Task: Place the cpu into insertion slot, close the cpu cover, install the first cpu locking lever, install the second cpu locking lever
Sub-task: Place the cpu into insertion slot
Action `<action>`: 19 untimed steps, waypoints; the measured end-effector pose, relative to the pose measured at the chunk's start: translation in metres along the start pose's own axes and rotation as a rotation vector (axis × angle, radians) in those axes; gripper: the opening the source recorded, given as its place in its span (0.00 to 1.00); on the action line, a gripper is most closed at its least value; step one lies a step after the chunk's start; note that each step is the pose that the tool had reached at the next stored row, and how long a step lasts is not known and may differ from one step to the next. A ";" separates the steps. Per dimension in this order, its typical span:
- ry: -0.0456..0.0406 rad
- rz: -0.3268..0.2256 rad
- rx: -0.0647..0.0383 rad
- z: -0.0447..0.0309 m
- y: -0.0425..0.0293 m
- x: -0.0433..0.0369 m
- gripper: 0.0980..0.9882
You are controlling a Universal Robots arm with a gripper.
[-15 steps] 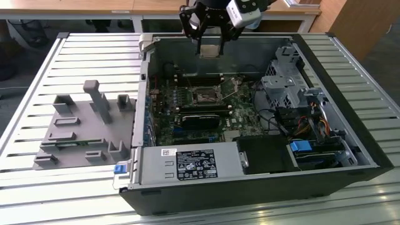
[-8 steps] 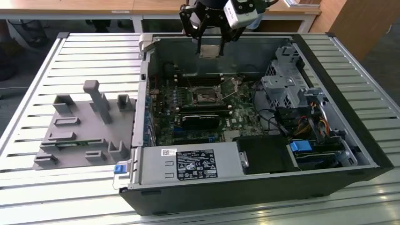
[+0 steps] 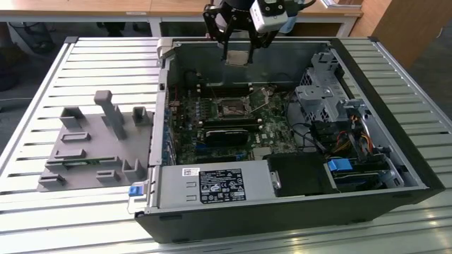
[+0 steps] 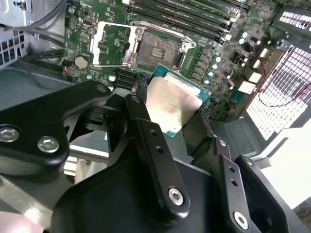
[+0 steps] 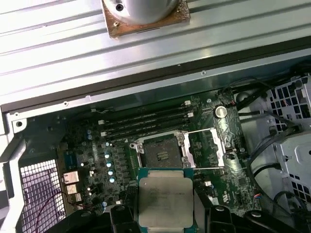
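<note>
My gripper (image 3: 237, 52) hangs above the far wall of the open computer case, shut on the cpu (image 3: 236, 57). In both wrist views the silvery chip with its greenish rim, the cpu (image 4: 172, 104) (image 5: 165, 199), sits between the black fingers (image 4: 141, 109), held by its edges. Well below it on the green motherboard lies the insertion slot (image 3: 232, 107) (image 4: 158, 51) (image 5: 160, 151), dark, square and uncovered. The cpu cover (image 4: 112, 44) (image 5: 204, 148), a silver frame, is swung open beside the slot. A thin metal lever (image 3: 263, 99) stands up near the slot.
Black memory sticks (image 3: 226, 127) lie near the slot toward the case front. A power supply (image 3: 211, 185) fills the case's front, and a drive cage with cables (image 3: 325, 100) is at the exterior view's right. A grey fixture tray (image 3: 92, 143) rests on the slatted table (image 3: 106, 58).
</note>
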State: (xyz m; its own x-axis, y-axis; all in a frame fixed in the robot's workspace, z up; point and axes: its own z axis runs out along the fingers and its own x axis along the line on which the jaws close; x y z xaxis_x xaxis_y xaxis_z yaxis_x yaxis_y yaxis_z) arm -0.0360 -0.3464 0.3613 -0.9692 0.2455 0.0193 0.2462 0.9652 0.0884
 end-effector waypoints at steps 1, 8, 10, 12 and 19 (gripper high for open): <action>-0.0008 0.009 0.000 0.0000 0.0000 0.0000 0.49; -0.0073 0.082 -0.002 0.0006 0.0002 0.0001 0.49; -0.0092 0.102 -0.002 0.0008 0.0003 0.0001 0.49; -0.0110 0.123 -0.002 0.0009 0.0004 0.0001 0.49; -0.0181 0.203 -0.004 0.0015 0.0009 0.0002 0.49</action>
State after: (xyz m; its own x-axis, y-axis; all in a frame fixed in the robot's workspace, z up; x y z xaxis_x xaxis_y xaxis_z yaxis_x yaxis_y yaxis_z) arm -0.0360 -0.3454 0.3599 -0.8997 0.4362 0.0192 0.4361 0.8956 0.0883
